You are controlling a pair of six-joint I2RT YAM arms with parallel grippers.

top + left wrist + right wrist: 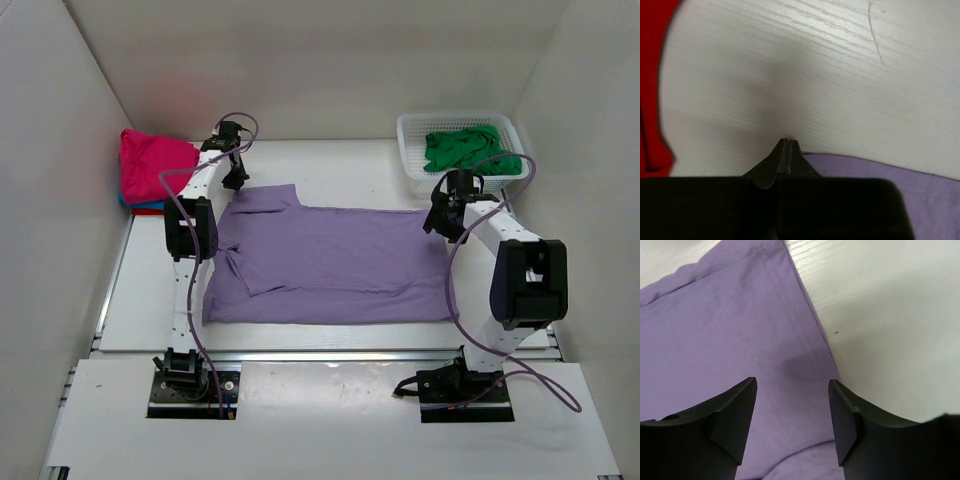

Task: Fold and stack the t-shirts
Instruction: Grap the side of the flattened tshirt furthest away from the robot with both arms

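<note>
A lilac purple t-shirt (330,265) lies spread flat in the middle of the table, with its near left sleeve folded in. My left gripper (237,182) is shut at the shirt's far left corner. In the left wrist view its closed fingertips (789,150) rest by the lilac edge (925,185), and no cloth shows between them. My right gripper (440,222) is open over the shirt's far right corner. In the right wrist view (792,405) its jaws straddle the hemmed edge (795,325).
A magenta shirt (155,162) lies folded on a pile at the far left, with red and blue showing under it. Red cloth (650,75) shows in the left wrist view. A white lattice basket (415,130) at the far right holds a green shirt (465,148).
</note>
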